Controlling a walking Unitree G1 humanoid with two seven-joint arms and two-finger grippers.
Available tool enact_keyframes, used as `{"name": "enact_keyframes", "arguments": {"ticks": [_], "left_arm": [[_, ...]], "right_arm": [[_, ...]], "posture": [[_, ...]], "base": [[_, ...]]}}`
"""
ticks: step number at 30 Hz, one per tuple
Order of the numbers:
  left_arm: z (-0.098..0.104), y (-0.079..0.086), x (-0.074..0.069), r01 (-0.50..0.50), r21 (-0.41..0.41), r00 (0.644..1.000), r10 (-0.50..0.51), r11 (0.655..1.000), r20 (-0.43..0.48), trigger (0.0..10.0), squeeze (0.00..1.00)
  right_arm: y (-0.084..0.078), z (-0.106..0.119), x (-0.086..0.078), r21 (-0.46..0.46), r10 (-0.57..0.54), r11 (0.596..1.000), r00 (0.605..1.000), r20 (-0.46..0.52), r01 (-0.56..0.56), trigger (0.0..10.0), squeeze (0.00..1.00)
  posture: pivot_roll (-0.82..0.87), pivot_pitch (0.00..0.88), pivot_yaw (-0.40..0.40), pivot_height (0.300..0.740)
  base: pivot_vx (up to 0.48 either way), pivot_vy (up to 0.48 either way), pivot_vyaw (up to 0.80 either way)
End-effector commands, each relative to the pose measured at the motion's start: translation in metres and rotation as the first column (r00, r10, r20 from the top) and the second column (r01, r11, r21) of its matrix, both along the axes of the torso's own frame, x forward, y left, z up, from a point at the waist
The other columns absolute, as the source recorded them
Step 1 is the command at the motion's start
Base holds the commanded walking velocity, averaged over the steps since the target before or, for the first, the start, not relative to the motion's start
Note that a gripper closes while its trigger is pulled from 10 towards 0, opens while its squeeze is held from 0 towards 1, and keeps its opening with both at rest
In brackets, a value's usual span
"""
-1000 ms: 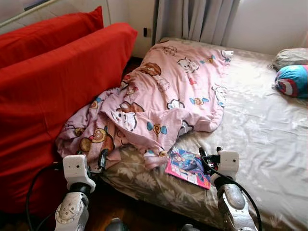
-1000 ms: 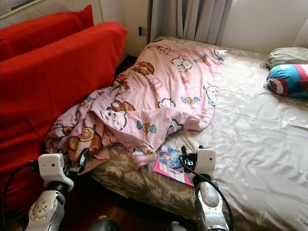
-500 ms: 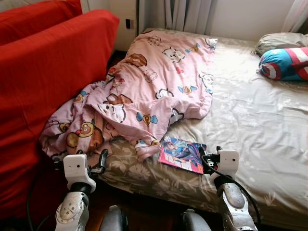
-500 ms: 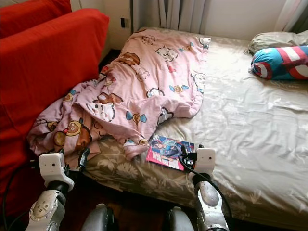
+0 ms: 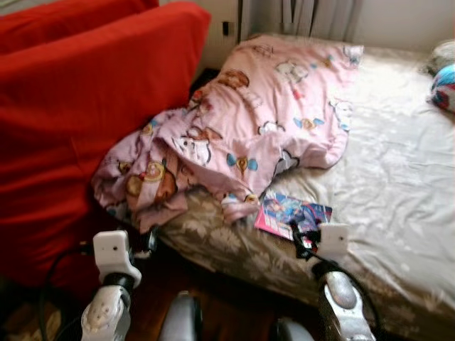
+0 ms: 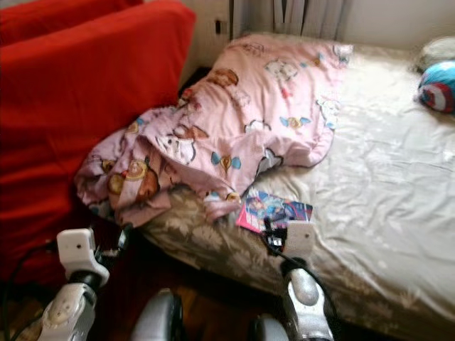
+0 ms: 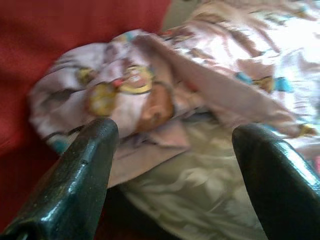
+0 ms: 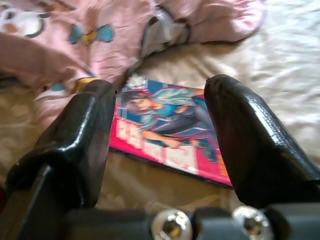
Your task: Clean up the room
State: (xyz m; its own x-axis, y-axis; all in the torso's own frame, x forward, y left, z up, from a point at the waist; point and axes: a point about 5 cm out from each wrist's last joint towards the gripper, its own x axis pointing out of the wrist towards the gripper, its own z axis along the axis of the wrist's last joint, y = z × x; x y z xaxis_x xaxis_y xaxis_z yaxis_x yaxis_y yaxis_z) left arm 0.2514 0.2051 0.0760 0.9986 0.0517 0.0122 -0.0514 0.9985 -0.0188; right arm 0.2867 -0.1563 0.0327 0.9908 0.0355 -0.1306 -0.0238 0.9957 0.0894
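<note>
Bed (image 5: 398, 185): right end effector (image 8: 160, 145) wide open over magazine (image 8: 170, 132).

Bed (image 5: 398, 185), pink cartoon blanket (image 5: 270, 121), magazine (image 5: 291, 214) near edge, pillow (image 6: 439, 85)

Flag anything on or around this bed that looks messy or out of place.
The pink cartoon blanket lies crumpled, its lower end spilling off the bed edge toward the red sofa. A comic book lies loose on the sheet near the edge, before the open right gripper.
</note>
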Motion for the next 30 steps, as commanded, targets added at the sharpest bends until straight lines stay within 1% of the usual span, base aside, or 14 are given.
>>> {"name": "enact_keyframes", "arguments": {"ticks": [1,6,9,30], "left_arm": [[0.0006,-0.0004,-0.0006,0.011,0.011,1.0,-0.011,1.0,-0.003,10.0,0.0],[0.0015,-0.0011,0.0001,0.017,0.01,1.0,-0.016,1.0,-0.004,10.0,0.0],[0.002,-0.0012,0.0006,0.019,0.011,1.0,-0.018,1.0,-0.002,10.0,0.0],[0.0047,-0.0018,0.0044,0.02,0.004,1.0,-0.02,1.0,0.001,10.0,0.0]], "right_arm": [[-0.0046,-0.0036,-0.0028,-0.002,-0.021,1.0,1.0,-0.019,0.021,10.0,0.0],[-0.0068,-0.0049,-0.0029,-0.005,-0.028,1.0,0.999,-0.027,0.027,10.0,0.0],[-0.0075,-0.0035,-0.0034,0.004,-0.032,0.999,0.999,-0.008,0.032,10.0,0.0],[-0.004,0.0003,0.0007,0.02,-0.027,0.999,1.0,0.006,0.027,10.0,0.0]], "posture": [[-0.03,0.121,-0.022,0.641],[-0.03,0.126,-0.019,0.614],[-0.03,0.132,-0.02,0.614],[-0.02,0.157,-0.017,0.614]], "base": [[0.0,0.0,0.0],[0.0,0.0,0.0],[0.0,0.0,0.0],[0.0,0.0,0.0]]}}
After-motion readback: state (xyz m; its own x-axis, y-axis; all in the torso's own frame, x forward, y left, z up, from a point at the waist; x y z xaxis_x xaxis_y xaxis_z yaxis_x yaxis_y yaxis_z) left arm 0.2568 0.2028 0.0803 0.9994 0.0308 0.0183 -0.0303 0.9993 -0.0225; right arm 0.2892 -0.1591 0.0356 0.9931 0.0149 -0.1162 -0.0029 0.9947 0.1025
